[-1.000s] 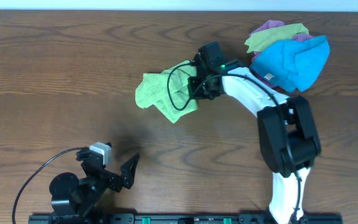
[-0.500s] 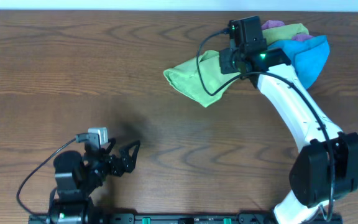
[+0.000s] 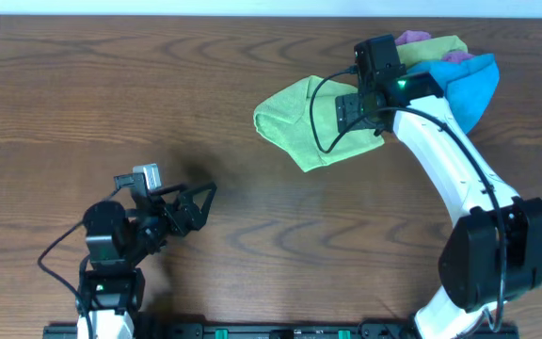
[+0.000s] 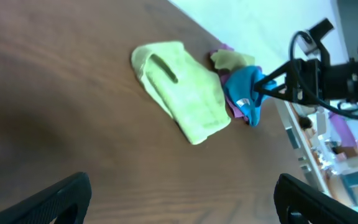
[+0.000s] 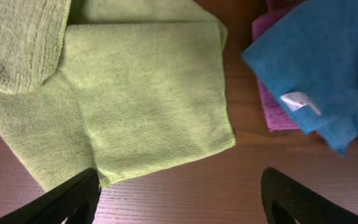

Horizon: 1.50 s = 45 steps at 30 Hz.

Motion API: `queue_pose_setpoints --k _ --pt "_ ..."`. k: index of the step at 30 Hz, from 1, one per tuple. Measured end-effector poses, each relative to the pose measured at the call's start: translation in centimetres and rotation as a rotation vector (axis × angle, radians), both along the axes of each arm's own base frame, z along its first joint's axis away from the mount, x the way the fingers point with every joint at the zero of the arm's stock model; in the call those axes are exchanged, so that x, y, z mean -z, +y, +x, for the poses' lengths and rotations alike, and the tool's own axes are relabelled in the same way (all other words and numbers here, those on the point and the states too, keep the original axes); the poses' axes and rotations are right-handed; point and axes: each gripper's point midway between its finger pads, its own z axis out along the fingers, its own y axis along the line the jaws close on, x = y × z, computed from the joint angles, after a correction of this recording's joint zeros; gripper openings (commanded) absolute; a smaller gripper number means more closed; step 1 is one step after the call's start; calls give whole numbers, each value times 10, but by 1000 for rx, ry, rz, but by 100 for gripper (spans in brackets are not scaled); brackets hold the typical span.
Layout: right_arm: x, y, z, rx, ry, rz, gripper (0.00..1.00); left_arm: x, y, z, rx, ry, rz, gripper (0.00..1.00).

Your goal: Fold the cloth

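The green cloth (image 3: pixel 297 122) lies flat on the wood table in overlapping folded layers, right of centre at the back. My right gripper (image 3: pixel 358 117) hovers over its right edge, open. In the right wrist view the green cloth (image 5: pixel 135 93) fills the upper left, and its lower edge reaches the left finger of the right gripper (image 5: pixel 179 190); only bare wood shows between the fingers. My left gripper (image 3: pixel 196 202) stands open near the front left, far from the cloth. In its own view the left gripper (image 4: pixel 179 199) holds nothing, with the green cloth (image 4: pixel 182 93) ahead of it.
A pile of other cloths sits at the back right, just right of the green one: a blue cloth (image 3: pixel 454 89) on top, a yellow-green one (image 3: pixel 431 47) and a purple one (image 5: pixel 272 109) under it. The table's far edge (image 3: pixel 252 14) runs close behind.
The right arm carried the green cloth right and back toward the pile, then opened and let it drop flat. The left arm turned a little and moved back.
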Motion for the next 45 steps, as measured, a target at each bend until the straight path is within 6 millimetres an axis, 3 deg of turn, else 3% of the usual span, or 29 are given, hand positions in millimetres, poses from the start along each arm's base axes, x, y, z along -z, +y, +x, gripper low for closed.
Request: queue_pose_setpoints --k 6,9,15,20,24,30,36,45 --pt "27 -24 -10 64 68 75 83 25 -18 -3 46 152 -38 96" --pt "38 -36 -16 98 97 105 83 23 -37 2 105 193 -32 96" --pt "46 -29 -18 88 105 169 81 5 -80 31 215 218 -12 96" --pt "45 -22 -17 73 102 208 79 30 -99 53 240 314 14 96" --pt "44 -17 -17 64 104 232 77 54 -106 78 231 346 25 96" --pt "44 -14 -17 58 106 248 76 49 -116 116 213 240 -12 96" --pt "44 -13 -17 56 108 254 76 50 -109 129 131 226 -9 96" --pt "43 -12 -16 53 103 262 75 78 -100 151 38 271 35 96"
